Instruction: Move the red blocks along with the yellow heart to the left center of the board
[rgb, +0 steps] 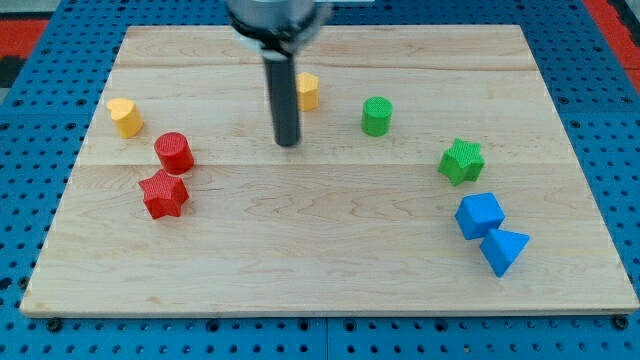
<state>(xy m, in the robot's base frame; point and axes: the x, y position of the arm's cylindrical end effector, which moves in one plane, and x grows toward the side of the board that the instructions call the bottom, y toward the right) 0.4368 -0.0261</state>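
My tip (288, 143) rests on the board a little above centre. A red cylinder (174, 152) and a red star (164, 194) stand close together at the view's left, well left of my tip. A yellow block that looks heart-shaped (125, 117) stands up and left of the red cylinder. A second yellow block (309, 91) stands just right of the rod, partly hidden behind it; it looks hexagonal. My tip touches no block.
A green cylinder (376, 116) stands right of the rod. A green star (461, 160), a blue cube (479, 215) and a blue triangle (504, 250) sit at the right side. The wooden board (320, 290) lies on a blue perforated table.
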